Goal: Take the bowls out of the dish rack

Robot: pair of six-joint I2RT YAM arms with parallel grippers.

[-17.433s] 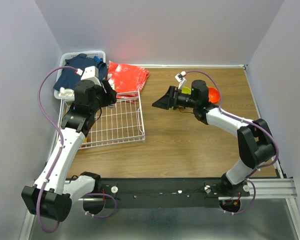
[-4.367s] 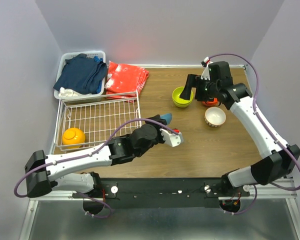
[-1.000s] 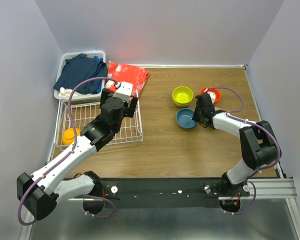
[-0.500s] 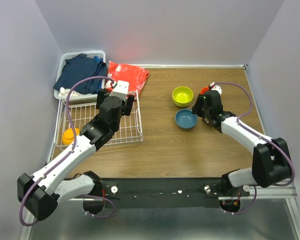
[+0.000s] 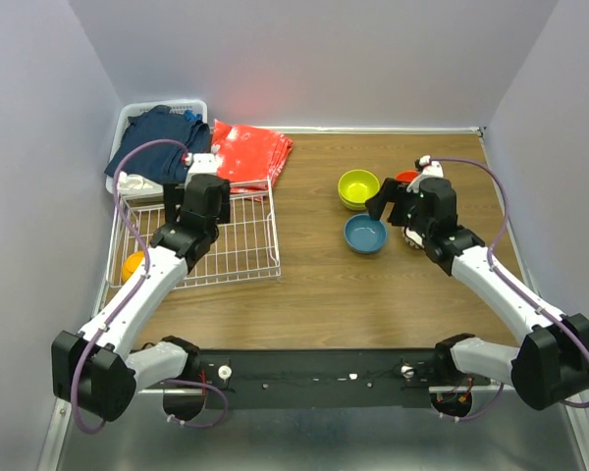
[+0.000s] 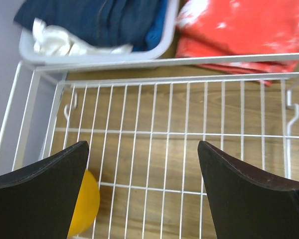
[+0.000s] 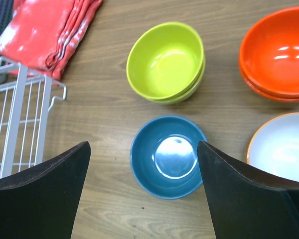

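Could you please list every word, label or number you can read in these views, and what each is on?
None: no readable text in any view.
The blue bowl, green bowls and orange bowls are plain.
The red cloth has pale patches, too blurred to read as letters.
The dish rack and the basket show no label.
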